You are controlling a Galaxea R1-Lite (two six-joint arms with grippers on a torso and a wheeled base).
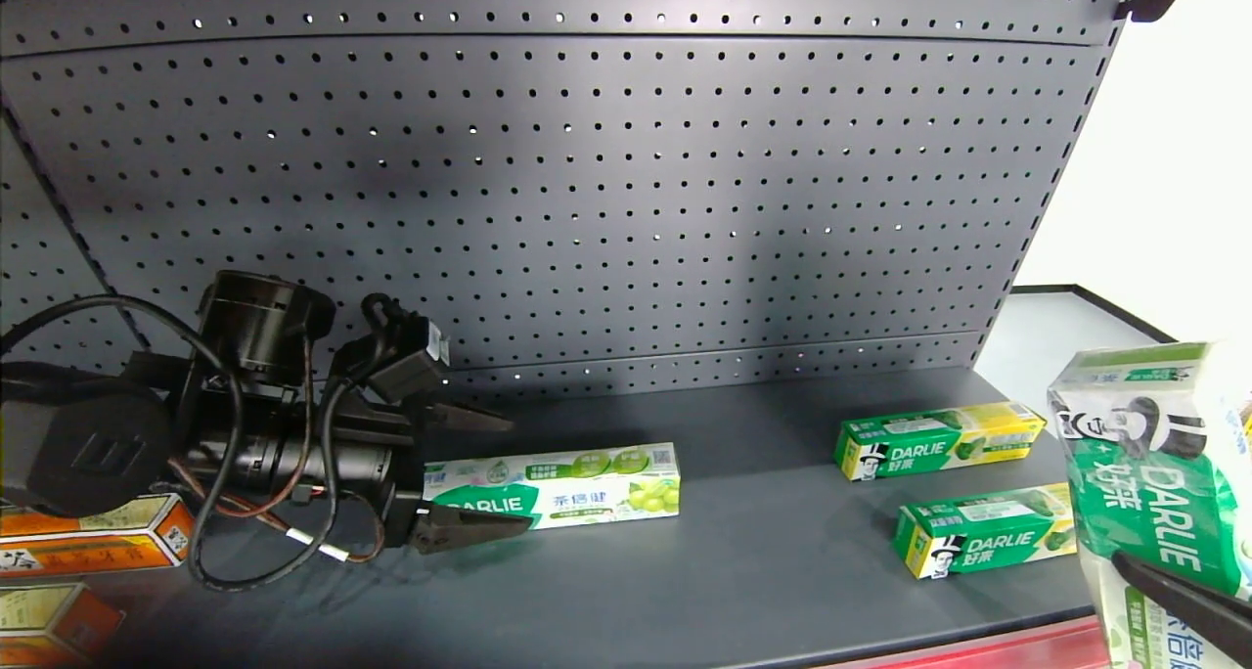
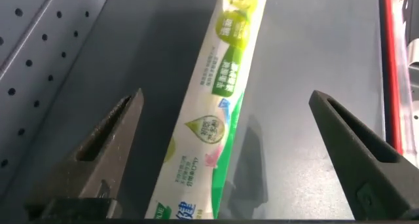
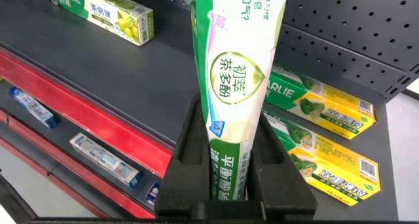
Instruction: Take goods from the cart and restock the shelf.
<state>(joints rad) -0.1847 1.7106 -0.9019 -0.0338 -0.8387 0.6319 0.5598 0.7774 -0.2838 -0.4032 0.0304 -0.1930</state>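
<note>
Shelf (image 1: 734, 571) stock is recorded view by view. From the head view, the left hand (image 1: 494, 473) is seen low over the shelf, its two fingers spread wide and set above and below the near end of a white-green toothpaste box (image 1: 577, 483), which lies flat with its long side to the front. Two green boxes (image 1: 939, 439) are laid at the right end and orange boxes (image 1: 88, 542) at the left. A toothpaste pack (image 1: 1154, 473) is held upright by the right hand (image 1: 1184, 601) off the shelf's right front corner, judged to be awaiting a gap. From the left wrist view, the box is found between the parted fingers and touched by neither, so it is borne by the shelf alone. From the right wrist view, the right hand is shown clamped on the pack's lower part, above the red edge strip (image 3: 98, 112).
</note>
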